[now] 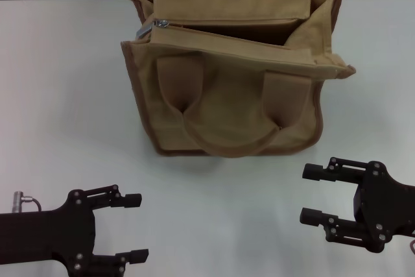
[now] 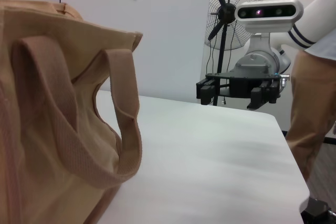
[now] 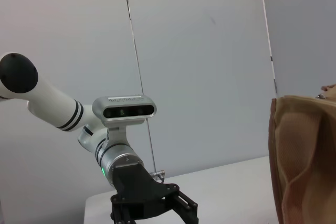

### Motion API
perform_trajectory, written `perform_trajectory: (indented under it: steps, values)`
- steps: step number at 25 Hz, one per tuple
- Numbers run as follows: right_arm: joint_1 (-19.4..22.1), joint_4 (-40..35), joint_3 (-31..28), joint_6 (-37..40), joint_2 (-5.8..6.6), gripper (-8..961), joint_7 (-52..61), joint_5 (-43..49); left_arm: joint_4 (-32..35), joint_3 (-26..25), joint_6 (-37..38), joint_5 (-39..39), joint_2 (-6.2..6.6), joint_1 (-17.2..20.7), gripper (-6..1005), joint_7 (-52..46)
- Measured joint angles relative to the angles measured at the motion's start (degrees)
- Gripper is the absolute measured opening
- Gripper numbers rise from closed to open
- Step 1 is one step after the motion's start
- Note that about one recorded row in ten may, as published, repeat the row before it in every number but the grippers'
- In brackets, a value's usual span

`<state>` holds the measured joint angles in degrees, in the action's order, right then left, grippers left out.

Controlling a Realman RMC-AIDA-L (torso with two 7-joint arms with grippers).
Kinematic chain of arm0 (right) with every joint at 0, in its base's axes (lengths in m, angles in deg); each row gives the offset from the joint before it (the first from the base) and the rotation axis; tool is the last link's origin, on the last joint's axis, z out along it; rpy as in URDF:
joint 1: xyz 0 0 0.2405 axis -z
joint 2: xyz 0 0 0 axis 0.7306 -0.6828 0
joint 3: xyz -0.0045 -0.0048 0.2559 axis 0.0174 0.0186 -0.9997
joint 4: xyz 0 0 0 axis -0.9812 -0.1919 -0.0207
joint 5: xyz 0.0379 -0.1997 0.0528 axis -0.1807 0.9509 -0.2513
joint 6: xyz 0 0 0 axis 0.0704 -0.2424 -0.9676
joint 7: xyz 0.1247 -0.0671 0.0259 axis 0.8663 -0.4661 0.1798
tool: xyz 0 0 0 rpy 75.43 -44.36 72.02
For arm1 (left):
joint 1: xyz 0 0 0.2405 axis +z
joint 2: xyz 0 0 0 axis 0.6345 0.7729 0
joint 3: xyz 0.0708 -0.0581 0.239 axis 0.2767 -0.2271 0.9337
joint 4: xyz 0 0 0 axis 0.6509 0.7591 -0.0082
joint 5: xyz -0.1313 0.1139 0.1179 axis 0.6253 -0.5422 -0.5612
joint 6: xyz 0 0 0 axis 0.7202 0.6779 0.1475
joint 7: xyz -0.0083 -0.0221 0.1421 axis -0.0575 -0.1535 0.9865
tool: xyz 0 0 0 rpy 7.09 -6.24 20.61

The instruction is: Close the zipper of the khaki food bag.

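The khaki food bag [image 1: 233, 95] stands upright in the middle of the white table, its top gaping open. The zipper's silver slider and pull tab [image 1: 154, 26] sit at the far left end of the top opening. A looped handle [image 1: 227, 131] hangs down the near face. My left gripper [image 1: 136, 227] is open and empty, near the table's front left, well short of the bag. My right gripper [image 1: 311, 194] is open and empty at the front right, also apart from the bag. The bag also shows in the left wrist view [image 2: 47, 119] and in the right wrist view [image 3: 307, 156].
The white table [image 1: 58, 95] runs around the bag on all sides. A grey wall stands behind. In the left wrist view a fan [image 2: 231, 9] stands beyond the table's far edge and a person in khaki trousers [image 2: 315, 103] stands beside it.
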<state>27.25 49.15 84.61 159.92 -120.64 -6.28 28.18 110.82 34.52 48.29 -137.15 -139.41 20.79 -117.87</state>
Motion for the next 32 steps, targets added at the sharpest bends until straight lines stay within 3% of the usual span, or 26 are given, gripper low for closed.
perform_trajectory:
  steps: [11,16,17,19,22,32]
  values:
    - [0.0,0.1,-0.2,0.0,0.0,643,0.0,0.0,-0.3,-2.8,-1.0,1.5,-0.11,-0.3,802,0.1]
    - [0.0,0.7,-0.4,0.0,-0.12,643,-0.4,-0.1,-3.9,-10.2,-6.6,9.9,-0.23,-0.1,797,0.1]
    - [0.0,1.2,-0.4,0.0,-0.15,642,-0.6,-0.2,-6.8,-12.8,-10.8,15.8,-0.24,-0.4,796,0.1]
    - [0.0,1.4,-0.5,0.1,-0.16,642,-0.6,-0.2,-7.5,-13.1,-11.9,17.5,-0.25,-0.5,793,0.1]
    - [-0.2,1.9,-0.5,-0.1,-0.17,642,-0.7,-0.3,-10.6,-13.4,-16.5,23.8,-0.24,-2.0,790,0.3]
    - [-0.9,4.1,-0.3,-2.6,-0.25,642,-0.7,-0.3,-17.1,-12.2,-19.0,25.2,-0.4,-9.9,779,0.8]
